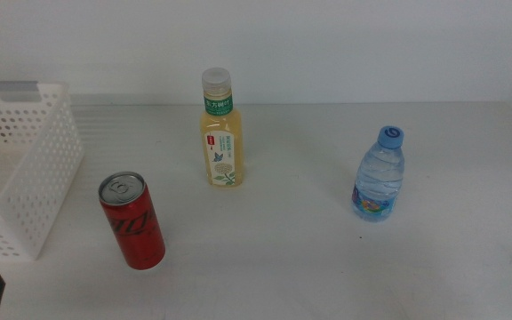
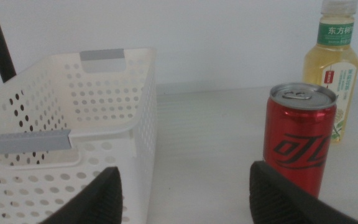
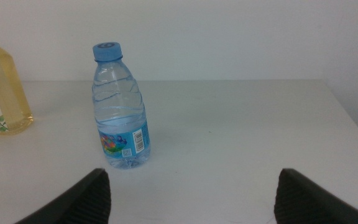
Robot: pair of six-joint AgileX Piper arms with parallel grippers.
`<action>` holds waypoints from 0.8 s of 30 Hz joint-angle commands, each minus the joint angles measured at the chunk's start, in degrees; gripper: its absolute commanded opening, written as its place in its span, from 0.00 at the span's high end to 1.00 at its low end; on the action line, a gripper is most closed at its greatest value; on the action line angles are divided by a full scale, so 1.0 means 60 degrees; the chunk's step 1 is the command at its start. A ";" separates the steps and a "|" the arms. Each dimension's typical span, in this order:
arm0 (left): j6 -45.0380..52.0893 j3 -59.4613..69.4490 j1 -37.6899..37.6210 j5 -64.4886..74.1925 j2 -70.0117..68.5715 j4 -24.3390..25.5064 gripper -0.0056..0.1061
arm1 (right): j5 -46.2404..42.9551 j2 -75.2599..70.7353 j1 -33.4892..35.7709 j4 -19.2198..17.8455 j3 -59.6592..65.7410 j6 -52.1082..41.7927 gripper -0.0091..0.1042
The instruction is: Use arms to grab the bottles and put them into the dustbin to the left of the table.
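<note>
- The table (image 1: 327,267) is a wide, plain white top that carries everything else; all three drink containers stand upright on it, well apart from one another.
- The dustbin (image 1: 25,169) sits at the table's left edge — a white basket with perforated walls and a grey handle (image 2: 102,55) on its far rim, a second grey handle on the near rim in the left wrist view. What shows of its inside through the holes and over the rim holds nothing.
- The tea bottle (image 1: 220,133) stands toward the back, near the middle: yellow liquid fills it almost to the neck, with a green label and a whitish cap screwed on.
- The water bottle (image 1: 380,175) stands to the right, clear with a blue cap on and a bright label low on its body; how much water is in it cannot be told.
- The red can (image 1: 132,221) stands at the front left, just beside the dustbin's near corner but not touching it; its silver lid has the tab lying flat.
- The left gripper (image 2: 185,193) waits raised above the table at the near left edge with its jaws partly open and nothing between them — the can and the dustbin lie ahead of it.
- The right gripper (image 3: 191,199) hangs back on the right side, jaws wide apart and holding nothing, facing the water bottle.
</note>
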 commanded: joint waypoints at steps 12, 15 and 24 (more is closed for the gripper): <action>-0.0142 0.0037 -0.0380 -0.3892 0.3097 0.0040 0.39 | -0.0731 -0.0259 -0.0053 -0.0059 -0.0072 -0.0133 0.28; -0.0263 0.0037 -0.0746 -0.4479 0.4203 0.0101 0.39 | -0.0731 -0.0259 -0.0053 -0.0059 -0.0072 -0.0133 0.28; -0.0674 0.0037 -0.1811 -0.6872 0.7277 0.0864 0.39 | -0.0731 -0.0259 -0.0053 -0.0059 -0.0072 -0.0133 0.28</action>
